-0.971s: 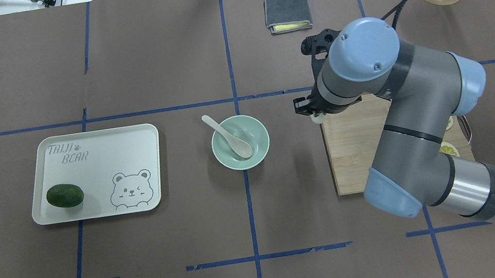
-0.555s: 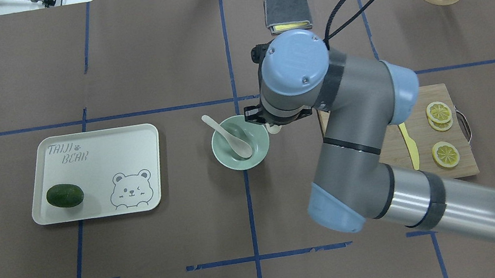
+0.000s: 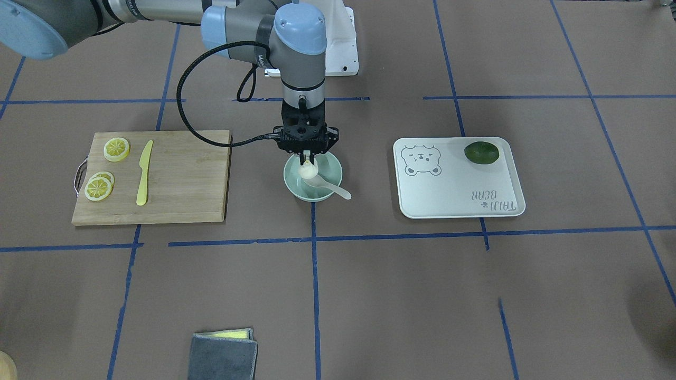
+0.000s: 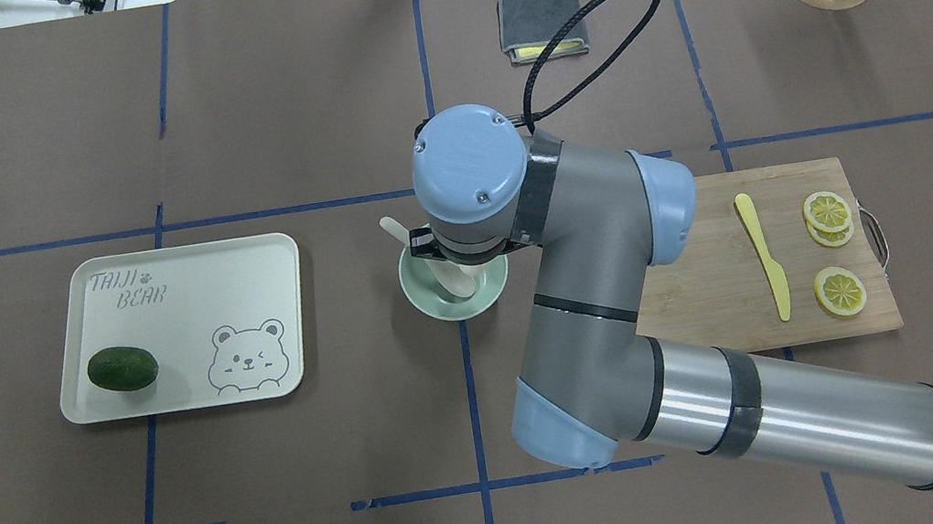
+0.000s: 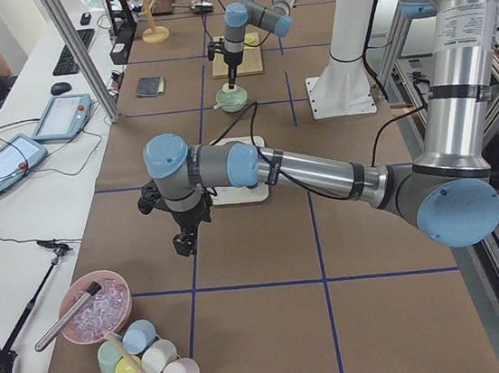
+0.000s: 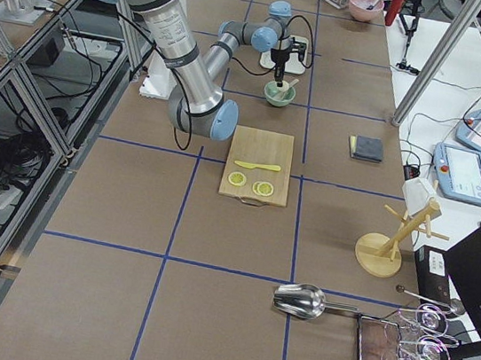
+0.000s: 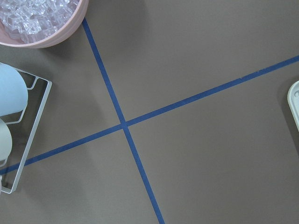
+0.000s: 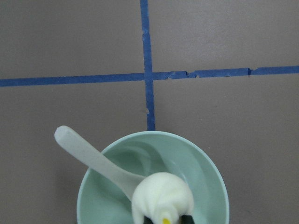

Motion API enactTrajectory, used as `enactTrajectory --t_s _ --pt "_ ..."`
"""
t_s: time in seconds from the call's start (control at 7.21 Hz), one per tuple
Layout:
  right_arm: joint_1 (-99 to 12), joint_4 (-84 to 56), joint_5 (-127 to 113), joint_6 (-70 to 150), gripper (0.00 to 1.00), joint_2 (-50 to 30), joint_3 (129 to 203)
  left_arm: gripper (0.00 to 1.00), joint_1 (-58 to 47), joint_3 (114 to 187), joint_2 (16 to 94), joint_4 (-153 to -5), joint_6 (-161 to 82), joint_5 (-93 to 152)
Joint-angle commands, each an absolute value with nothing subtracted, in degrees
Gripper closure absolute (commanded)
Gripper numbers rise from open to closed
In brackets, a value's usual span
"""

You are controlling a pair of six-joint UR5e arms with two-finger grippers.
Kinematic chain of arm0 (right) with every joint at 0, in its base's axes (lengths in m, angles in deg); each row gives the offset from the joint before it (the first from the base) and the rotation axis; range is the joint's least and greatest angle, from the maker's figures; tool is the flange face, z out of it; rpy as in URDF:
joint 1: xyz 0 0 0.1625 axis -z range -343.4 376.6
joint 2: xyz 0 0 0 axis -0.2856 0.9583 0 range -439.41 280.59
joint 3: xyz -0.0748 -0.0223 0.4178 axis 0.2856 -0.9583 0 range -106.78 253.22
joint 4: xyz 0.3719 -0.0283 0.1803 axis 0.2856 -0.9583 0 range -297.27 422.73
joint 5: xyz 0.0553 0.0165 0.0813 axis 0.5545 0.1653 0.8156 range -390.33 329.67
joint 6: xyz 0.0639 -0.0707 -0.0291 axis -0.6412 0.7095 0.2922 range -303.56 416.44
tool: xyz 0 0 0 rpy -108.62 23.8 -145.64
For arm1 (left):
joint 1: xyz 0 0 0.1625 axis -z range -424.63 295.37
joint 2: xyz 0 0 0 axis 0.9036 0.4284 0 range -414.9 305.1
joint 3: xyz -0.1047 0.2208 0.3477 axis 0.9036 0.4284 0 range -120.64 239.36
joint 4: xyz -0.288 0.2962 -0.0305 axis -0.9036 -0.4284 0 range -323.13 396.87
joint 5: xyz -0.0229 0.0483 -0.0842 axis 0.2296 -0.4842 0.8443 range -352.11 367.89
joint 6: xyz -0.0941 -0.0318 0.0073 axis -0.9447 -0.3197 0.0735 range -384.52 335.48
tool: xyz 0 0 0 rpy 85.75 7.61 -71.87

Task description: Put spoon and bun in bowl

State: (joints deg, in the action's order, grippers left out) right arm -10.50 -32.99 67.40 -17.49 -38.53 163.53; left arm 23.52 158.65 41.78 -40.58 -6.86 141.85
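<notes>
R fingers clenched on bun, hanging over bowl | spoon scoop in bowl, handle out over rim | bowl on worktop centre | L fingers open/closed: cannot tell

overhead: behind robot | front: faces robot | both share bowl

Overhead frame: bowl at centre; spoon in it, handle over upper-left rim. Bun just above bowl, in right gripper. Tray left, fruit on its lower-left corner. Cutting board right, carrying knife, lemon slices.
</notes>
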Motion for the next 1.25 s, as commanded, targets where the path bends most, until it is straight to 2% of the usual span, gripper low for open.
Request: enactTrajectory --t_s 0.0,0.69,0.83,1.11 --pt "-10.5 -32.9 66.3 -17.3 0.00 -39.2 162.4 0.00 23.5 158.7 41.8 -40.6 -6.9 141.9" --pt "-11.8 -33.0 66.9 -16.1 0.00 -38.7 163.3 0.00 23.4 158.7 41.8 -40.6 -6.9 142.0" --pt "-15.0 -33.3 69.1 -13.0 0.00 -38.4 164.4 0.00 23.4 158.5 41.8 -40.4 -7.1 141.7" --pt "-25.4 -33.3 79.0 -0.7 0.00 -31.0 169.9 0.00 23.5 158.3 41.6 -40.0 -7.4 141.3"
